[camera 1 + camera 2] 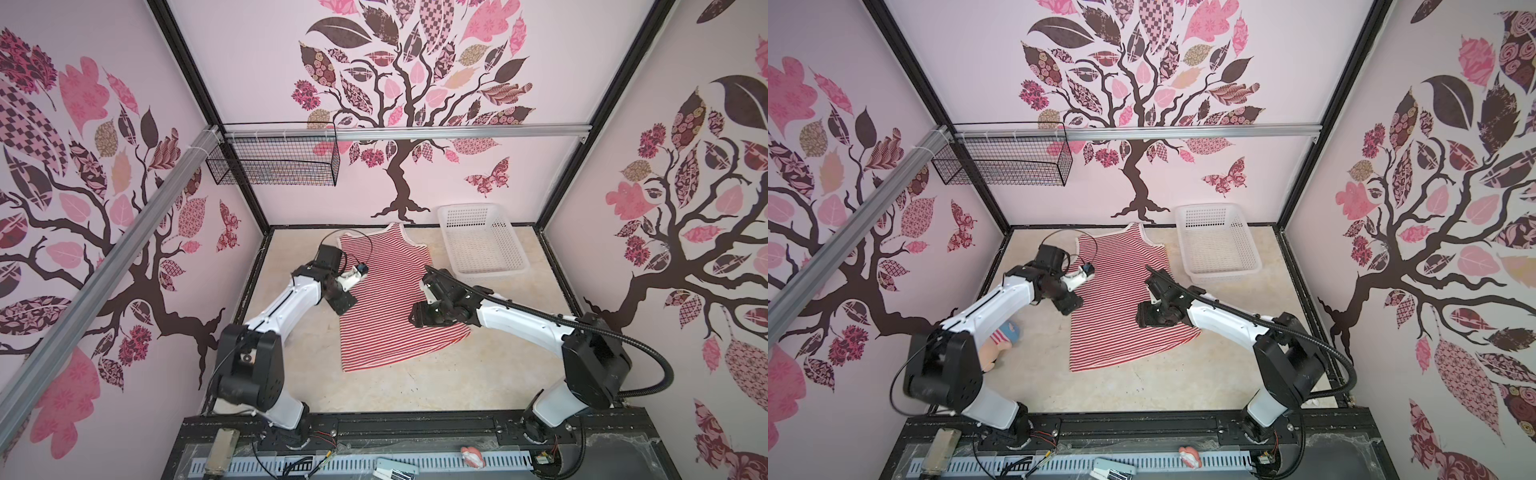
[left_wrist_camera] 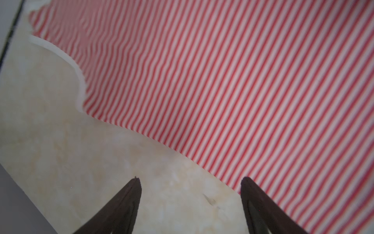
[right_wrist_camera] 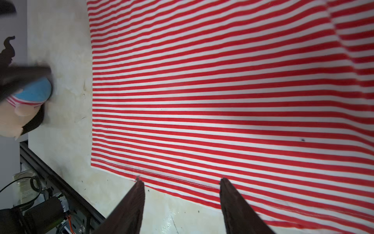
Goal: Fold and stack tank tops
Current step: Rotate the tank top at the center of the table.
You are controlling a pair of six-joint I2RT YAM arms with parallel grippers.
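Left fingers (image 2: 125, 208) and right fingers (image 3: 236, 210) are hovering spread and empty at the edges of a striped tank top (image 1: 386, 299).

Left fingers are standing wide apart over bare counter (image 1: 415, 382), one tip overlapping the top's side edge at its 9 o'clock. Right fingers are gaping above the hem near 4 o'clock, pinching nothing. The tank top is lying flat mid-counter, neck pointing to 12 o'clock and hem to 6 o'clock. A white perforated basket (image 1: 482, 245) is sitting near it at 1 o'clock, and a plush toy (image 1: 1003, 336) is lying at 8 o'clock beside the left arm.
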